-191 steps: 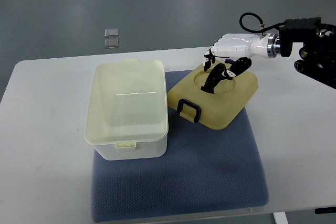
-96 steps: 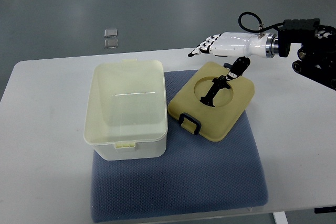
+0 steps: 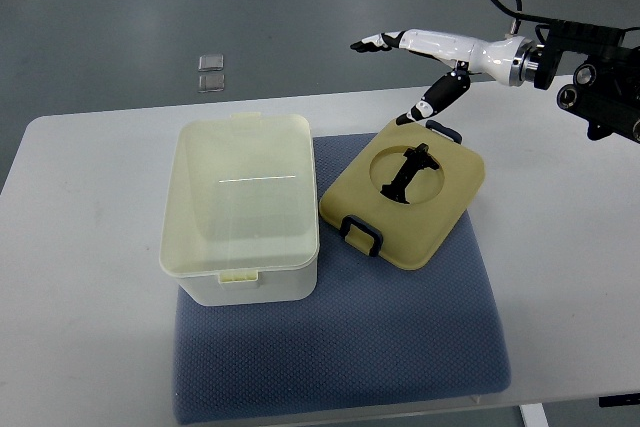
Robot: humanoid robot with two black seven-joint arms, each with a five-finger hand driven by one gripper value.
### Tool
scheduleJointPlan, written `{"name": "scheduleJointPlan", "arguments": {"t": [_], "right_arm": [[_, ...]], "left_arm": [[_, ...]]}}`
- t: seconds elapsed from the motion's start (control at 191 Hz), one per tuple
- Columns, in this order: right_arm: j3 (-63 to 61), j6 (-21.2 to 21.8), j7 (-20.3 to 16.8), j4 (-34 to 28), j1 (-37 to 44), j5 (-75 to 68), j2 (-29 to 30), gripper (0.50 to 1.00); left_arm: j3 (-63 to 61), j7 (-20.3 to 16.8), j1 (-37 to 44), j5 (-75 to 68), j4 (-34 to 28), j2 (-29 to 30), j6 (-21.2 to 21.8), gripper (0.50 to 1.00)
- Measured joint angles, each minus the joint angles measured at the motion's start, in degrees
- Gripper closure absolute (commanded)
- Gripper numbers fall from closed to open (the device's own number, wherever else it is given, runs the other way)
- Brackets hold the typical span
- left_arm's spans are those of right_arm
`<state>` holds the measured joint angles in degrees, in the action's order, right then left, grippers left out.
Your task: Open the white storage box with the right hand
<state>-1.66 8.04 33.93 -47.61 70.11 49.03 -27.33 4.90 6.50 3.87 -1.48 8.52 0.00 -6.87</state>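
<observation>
**A:** Where do you stand with the white storage box (image 3: 241, 209)?

**B:** Your box sits open on the left part of the blue mat (image 3: 340, 347), its inside bare. Its lid (image 3: 407, 193) lies flat on the mat just beside it to the right, black handle in the round recess, a black latch at the near edge. I judge the opening done.

**A:** And your right hand (image 3: 410, 62)?

**B:** It hangs above the lid's far edge, fingers stretched apart, thumb pointing down, holding nothing. Your left hand is out of view.

**A:** How should you finish well?

**B:** Draw the arm up and toward the right edge, thumb clear of the lid's far latch, so you don't nudge the lid.

**A:** The surroundings?

**B:** You have a white surface (image 3: 90, 277) carrying the mat. Beyond it is grey floor, with two small clear squares (image 3: 211, 73) lying there.
</observation>
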Motion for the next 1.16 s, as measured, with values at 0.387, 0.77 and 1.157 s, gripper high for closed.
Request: {"name": "scheduleJointPlan", "arguments": {"t": [0.387,0.77,1.157], "right_arm": [[-16.1,6.4,-28.9,5.5,-8.1,-45.3,7.5,0.568],[-17.6,11.7,-36.8,5.7,-9.4,-62.4,8.1,0.568],[-17.7,11.6,-34.6,5.6,-10.0,-61.7,8.5,0.568]], "left_arm": [[0.0,0.0,0.0,0.0,0.0,0.0,0.0,0.500],[0.0,0.0,0.0,0.0,0.0,0.0,0.0,0.500],[0.0,0.0,0.0,0.0,0.0,0.0,0.0,0.500]]}}
